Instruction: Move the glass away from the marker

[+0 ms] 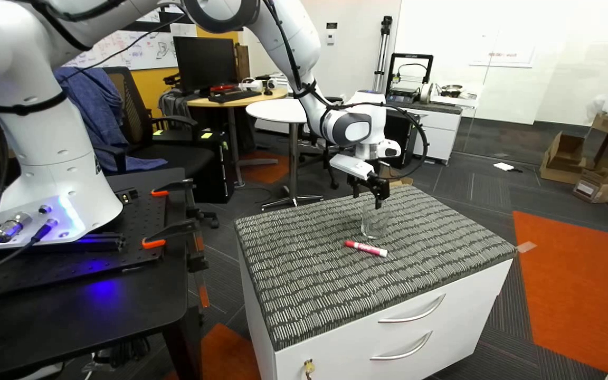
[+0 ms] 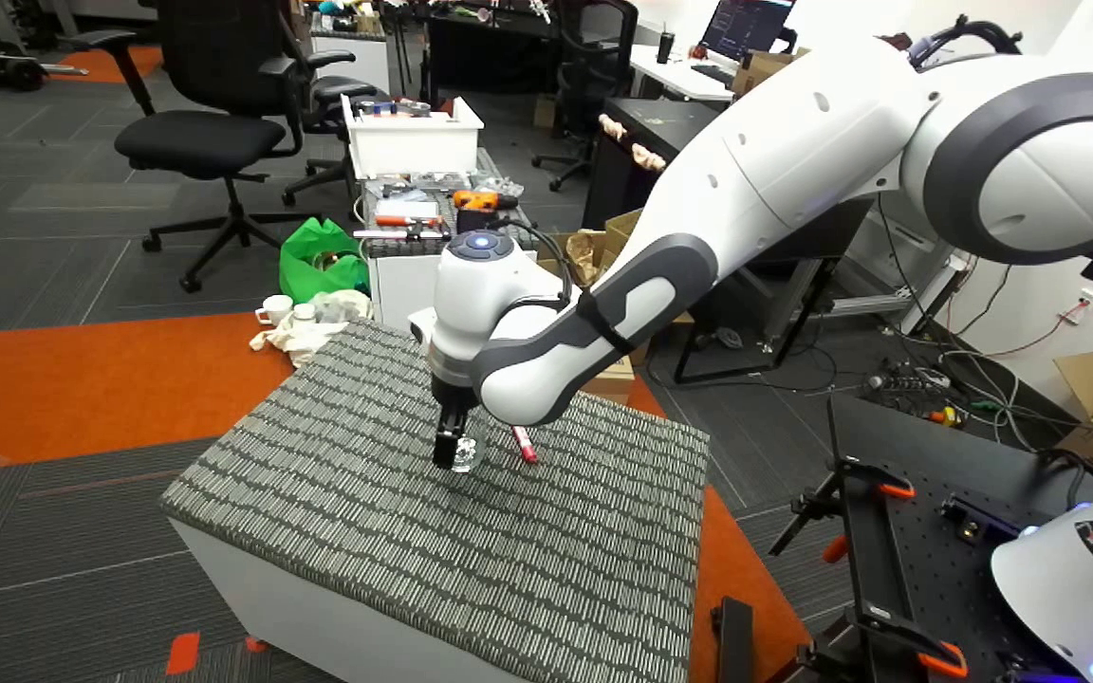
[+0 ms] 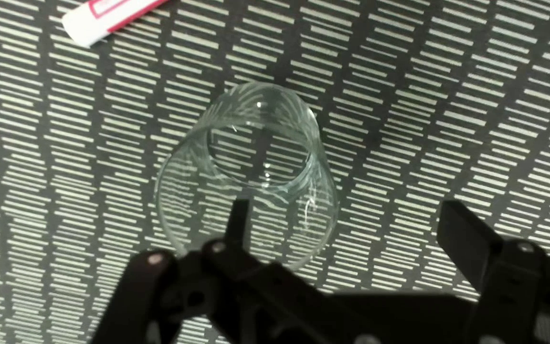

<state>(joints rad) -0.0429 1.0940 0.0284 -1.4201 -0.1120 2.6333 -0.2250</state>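
**Gripper (image 3: 345,212) at the rim of a clear glass (image 1: 375,224), fingers spread, marker (image 1: 366,248) close by**

In an exterior view, the small see-through glass stands upright on a grey ribbed mat (image 1: 314,285) topping a white cabinet (image 1: 346,343). The red marker with a white end lies just on its near side, not touching it.

In an exterior view, a dark finger (image 2: 448,444) overlaps the glass's left side, and the marker lies just to the right, its far end seemingly hidden by the arm (image 2: 746,190).

In the wrist view, the two fingers are well apart and grip nothing. The left one crosses the glass's mouth; whether it is inside or above cannot be told. The right one stands clear, to the glass's right. The marker's white end shows at far left.

The step in hand seems to be lining up a grasp; next likely comes pinching the right wall, or shifting left to straddle the glass, then carrying it away from the marker.
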